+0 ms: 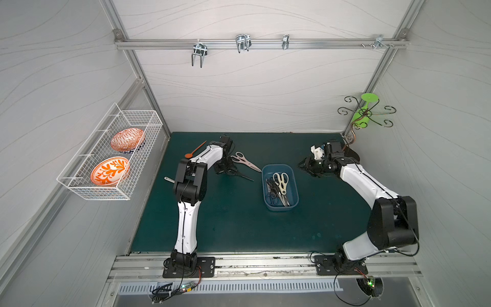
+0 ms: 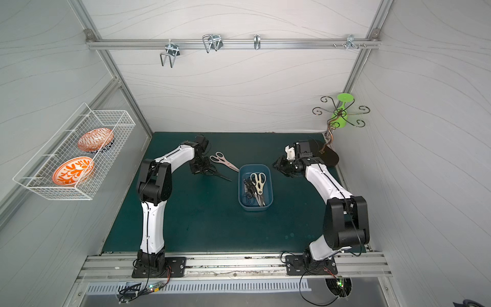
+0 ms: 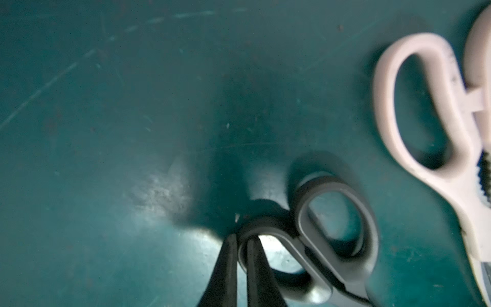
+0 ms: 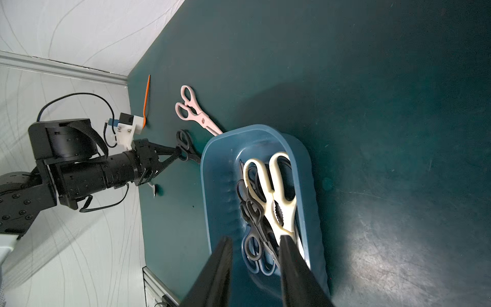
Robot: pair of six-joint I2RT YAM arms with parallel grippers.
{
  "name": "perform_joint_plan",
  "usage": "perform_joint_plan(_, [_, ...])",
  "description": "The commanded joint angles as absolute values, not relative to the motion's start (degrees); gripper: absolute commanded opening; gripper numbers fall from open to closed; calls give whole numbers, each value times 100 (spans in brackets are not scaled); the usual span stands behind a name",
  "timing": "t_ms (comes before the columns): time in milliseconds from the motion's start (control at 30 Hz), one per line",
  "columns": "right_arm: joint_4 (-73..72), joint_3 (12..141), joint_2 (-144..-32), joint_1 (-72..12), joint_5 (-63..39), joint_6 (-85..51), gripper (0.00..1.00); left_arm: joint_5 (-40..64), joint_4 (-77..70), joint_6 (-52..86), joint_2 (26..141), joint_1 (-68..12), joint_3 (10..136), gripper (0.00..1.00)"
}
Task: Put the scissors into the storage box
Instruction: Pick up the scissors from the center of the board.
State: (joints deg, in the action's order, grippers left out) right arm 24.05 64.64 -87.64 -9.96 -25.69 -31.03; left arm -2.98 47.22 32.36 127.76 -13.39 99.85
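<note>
Watching remotely, I saw my left claw (image 3: 243, 238) clenched on a handle ring of the black-handled metal scissors (image 1: 243, 176), left of the mid-frame blue plastic storage box (image 1: 292, 183); my right claw (image 4: 256, 238) gaped empty.

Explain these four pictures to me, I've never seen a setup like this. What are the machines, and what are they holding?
These are two robot arms fixed at the front edge of a table covered by a green mat. Two pictures look down on the whole scene from above. The other two come from a small camera on each arm's wrist, looking along its hand.

In the blue storage box, cream-handled scissors lie on several black-handled pairs. Pink-handled scissors and an orange spoon lie on the mat.

The left hand is shut on one handle loop of the black-handled scissors beside the pink pair. They look to be resting on the mat. The right hand is open and empty, and hovers by the box.
</note>
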Motion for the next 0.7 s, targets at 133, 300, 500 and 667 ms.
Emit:
perform_joint_plan(133, [2505, 6543, -8819, -1016, -2540, -3023, 34, -314, 4751, 3087, 12920, -1315, 9866, 0])
perform_joint_plan(300, [2494, 6523, -8815, -1020, -2540, -3049, 35, -302, 4714, 3017, 12775, -1312, 9730, 0])
perform_joint_plan(500, [2520, 6521, -8746, -1020, -2522, -3033, 34, -140, 4858, 2880, 12393, -1295, 9794, 0])
perform_joint_plan(667, [2523, 6517, -8734, -1016, -2522, -3041, 35, -39, 5228, 2641, 12011, -1292, 10046, 0])
